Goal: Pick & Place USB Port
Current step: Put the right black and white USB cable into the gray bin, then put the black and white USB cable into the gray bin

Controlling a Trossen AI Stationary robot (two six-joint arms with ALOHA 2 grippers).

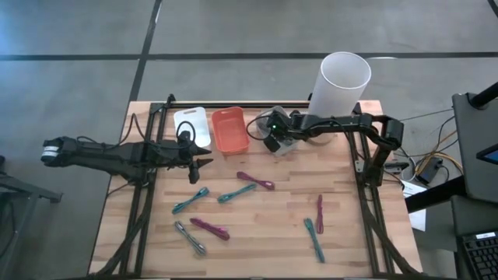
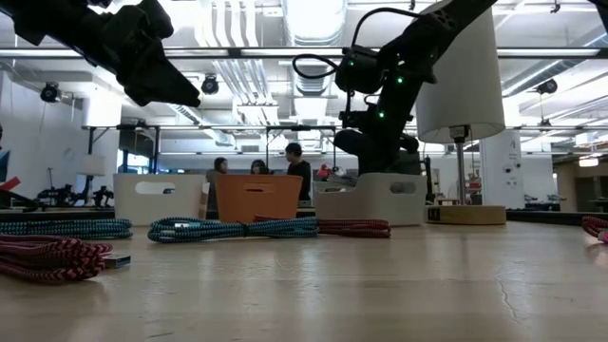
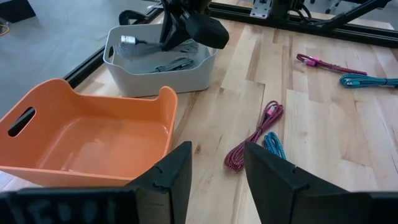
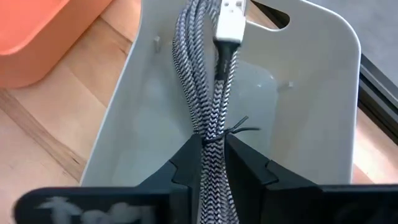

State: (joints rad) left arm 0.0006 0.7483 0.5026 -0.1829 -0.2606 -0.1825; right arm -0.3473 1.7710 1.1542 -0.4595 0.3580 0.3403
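Cable (image 4: 214, 118) bundle pinched in right claw (image 4: 214, 163), seemingly above grey bin (image 4: 311, 112).

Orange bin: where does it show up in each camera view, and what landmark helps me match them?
High view: orange bin at the table's back edge, near the middle.
Low view: in the distance, left of centre.
Left wrist view: large, lower left.
Right wrist view: only a corner, upper left.
Shared landmark: the grey bin beside it, over which the right tool holds a striped cable.
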